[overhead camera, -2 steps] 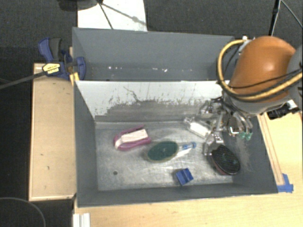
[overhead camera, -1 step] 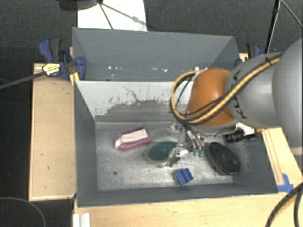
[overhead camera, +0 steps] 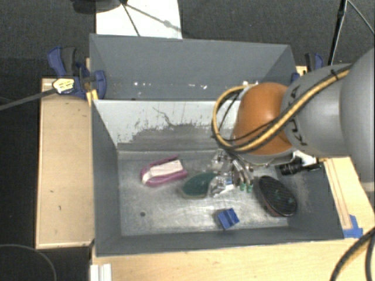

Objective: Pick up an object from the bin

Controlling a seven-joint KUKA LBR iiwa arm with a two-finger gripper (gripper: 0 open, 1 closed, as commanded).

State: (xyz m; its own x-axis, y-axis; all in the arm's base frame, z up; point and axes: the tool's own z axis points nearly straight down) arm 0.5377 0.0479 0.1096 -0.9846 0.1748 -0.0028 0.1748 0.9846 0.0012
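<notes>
My gripper hangs low in the middle of the bin, its metal fingers right at the right end of a dark green rounded thing lying on the floor. Whether the fingers enclose that green thing I cannot tell. A small blue block lies just below the gripper, near the front wall. A black round disc-like thing rests to the gripper's right.
A pink and white oblong thing lies left of the green one. The arm with its orange cover and looped cables comes in from the right and hides the bin's back right part.
</notes>
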